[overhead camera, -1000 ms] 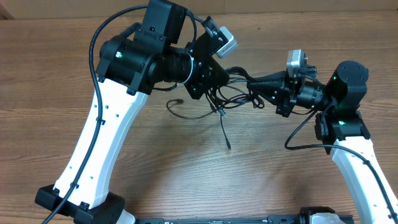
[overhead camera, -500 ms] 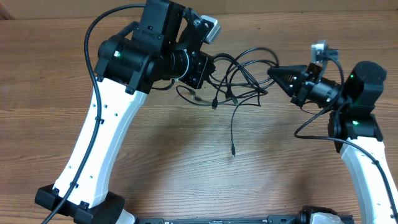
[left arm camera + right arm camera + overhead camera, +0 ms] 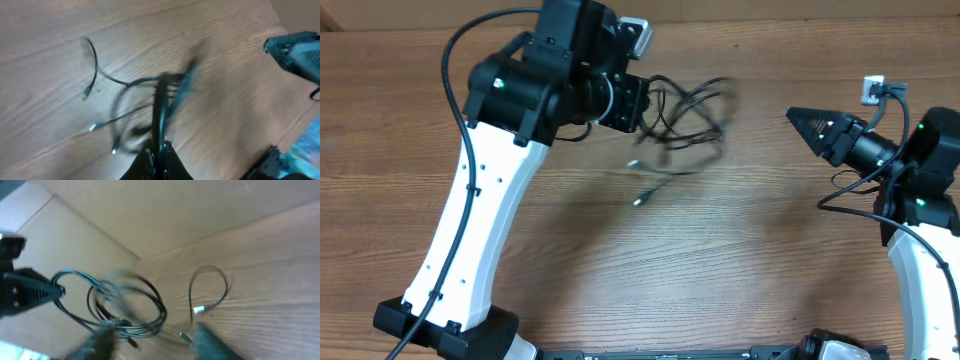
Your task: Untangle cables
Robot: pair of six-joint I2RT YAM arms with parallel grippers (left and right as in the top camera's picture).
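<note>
Pinched the cables (image 3: pixel 690 110) with the left tool (image 3: pixel 642 100), pressed together on a few black strands toward the far side of the counter (image 3: pixel 740 270). Fanned out from that grip as a blurred knot of loops, stretched toward the right arm's side but well short of it. Trailed down from the knot to a silver plug (image 3: pixel 639 199) near the middle of the wood grain; could not tell whether it touched the counter.

In the left wrist view, showed the tool's tips closed at the bottom edge, with one thick smeared strand running straight up out of them. Curved thinner loops off to the left, with small pale plug ends at the tips of two of them.

Pointed the right tool (image 3: pixel 808 121) at the cables from the right side, well apart from them, with nothing between its tips. In the right wrist view, showed its fingers (image 3: pixel 105 337) as two dark blurred shapes spread apart at the lower edge, empty. Beyond them, hung the tangle in overlapping rings from the left tool's black tip. Lay a single loop with a pale plug end just to the right of those rings, against the wood.
</note>
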